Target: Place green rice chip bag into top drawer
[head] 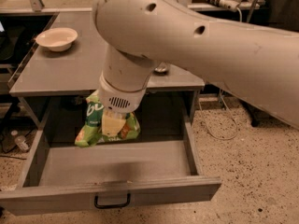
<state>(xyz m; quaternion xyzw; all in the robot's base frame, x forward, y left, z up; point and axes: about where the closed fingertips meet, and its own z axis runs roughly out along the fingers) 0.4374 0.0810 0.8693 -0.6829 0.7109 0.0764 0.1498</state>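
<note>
The green rice chip bag (93, 125) hangs in my gripper (112, 125), held over the back of the open top drawer (112, 164). The gripper is shut on the bag; its yellowish fingers (111, 124) clamp the bag's middle. The bag is crumpled, with white lettering at its upper left and orange chip pictures at its lower edges. The drawer is pulled out, grey, with a flat front panel and a small black handle (112, 203) at its centre. My large white arm (196, 36) fills the upper part of the view.
A grey table top (60, 69) sits above the drawer, with a cream bowl (56, 38) at its back left. A can (161, 68) is mostly hidden behind my arm. Speckled floor and cables lie to the right.
</note>
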